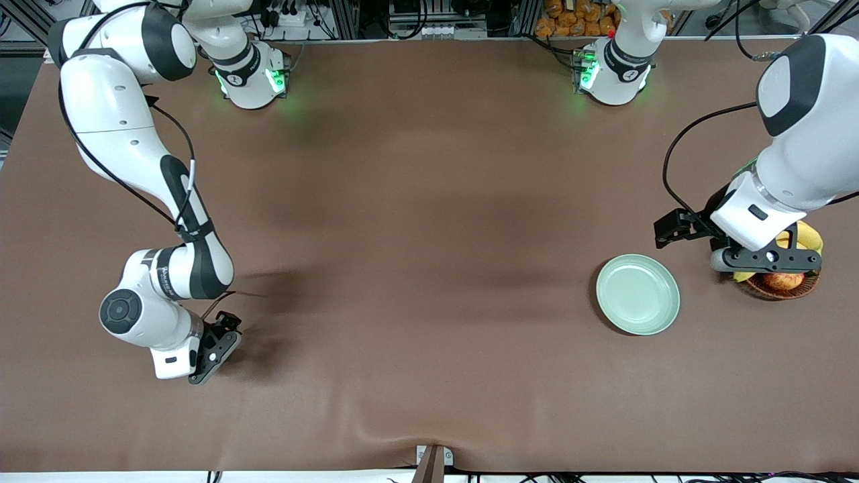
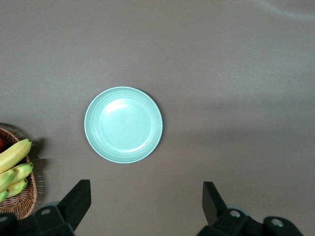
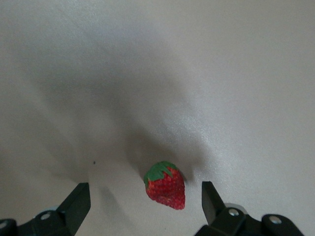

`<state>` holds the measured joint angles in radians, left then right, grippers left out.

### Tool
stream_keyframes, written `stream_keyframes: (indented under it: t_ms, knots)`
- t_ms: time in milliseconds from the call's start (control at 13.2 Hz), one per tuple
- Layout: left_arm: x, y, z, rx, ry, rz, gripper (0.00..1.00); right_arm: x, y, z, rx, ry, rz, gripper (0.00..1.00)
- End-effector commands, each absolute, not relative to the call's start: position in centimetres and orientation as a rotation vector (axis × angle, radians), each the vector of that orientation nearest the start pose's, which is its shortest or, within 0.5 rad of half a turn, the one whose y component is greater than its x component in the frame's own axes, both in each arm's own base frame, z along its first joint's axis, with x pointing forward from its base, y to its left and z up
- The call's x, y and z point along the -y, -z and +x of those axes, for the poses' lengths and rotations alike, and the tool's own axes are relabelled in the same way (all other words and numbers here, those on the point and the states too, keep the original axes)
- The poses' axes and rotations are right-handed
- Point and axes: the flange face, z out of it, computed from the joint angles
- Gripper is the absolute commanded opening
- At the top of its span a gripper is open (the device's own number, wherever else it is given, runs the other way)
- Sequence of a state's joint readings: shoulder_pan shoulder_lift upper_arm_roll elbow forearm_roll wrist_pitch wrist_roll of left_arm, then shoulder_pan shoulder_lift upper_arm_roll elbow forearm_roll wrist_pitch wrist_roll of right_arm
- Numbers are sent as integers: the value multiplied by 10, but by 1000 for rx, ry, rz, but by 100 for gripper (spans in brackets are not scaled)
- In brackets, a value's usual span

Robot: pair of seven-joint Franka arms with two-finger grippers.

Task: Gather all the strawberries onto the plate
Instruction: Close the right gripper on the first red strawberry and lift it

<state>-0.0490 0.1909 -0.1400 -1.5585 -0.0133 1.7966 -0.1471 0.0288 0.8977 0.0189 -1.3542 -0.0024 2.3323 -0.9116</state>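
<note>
One strawberry (image 3: 166, 186), red with a green cap, lies on the brown table between the open fingers of my right gripper (image 3: 145, 191), closer to one finger and not touched. In the front view the right gripper (image 1: 215, 353) is low over the table at the right arm's end and hides that berry. No other strawberries show. The pale mint-green plate (image 1: 637, 294) sits empty toward the left arm's end; it also shows in the left wrist view (image 2: 123, 124). My left gripper (image 1: 767, 259) hangs open and empty over the table, beside the plate; its open jaws (image 2: 146, 191) show bare table between them.
A brown wicker basket (image 1: 798, 287) with bananas (image 1: 807, 236) and a red-yellow apple (image 1: 782, 280) stands beside the plate at the left arm's end; it also shows in the left wrist view (image 2: 22, 209). The cloth is wrinkled near the table's front edge.
</note>
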Motion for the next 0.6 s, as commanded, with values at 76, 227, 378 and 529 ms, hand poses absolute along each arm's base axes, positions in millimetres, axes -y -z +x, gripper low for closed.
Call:
stream_keyframes:
  t_ms: [76, 227, 378, 529]
  knots:
    - [134, -540, 616, 13, 54, -3201, 100, -35, -188, 751, 1437, 163, -2818, 100]
    - [136, -540, 616, 15, 54, -3202, 100, -35, -185, 751, 1434, 163, -2819, 100]
    - [141, -538, 615, 4, 50, -3197, 100, -35, -185, 752, 1426, 172, -2825, 100]
    - [144, -536, 616, 0, 46, -3200, 100, -37, -183, 753, 1427, 181, -2827, 100]
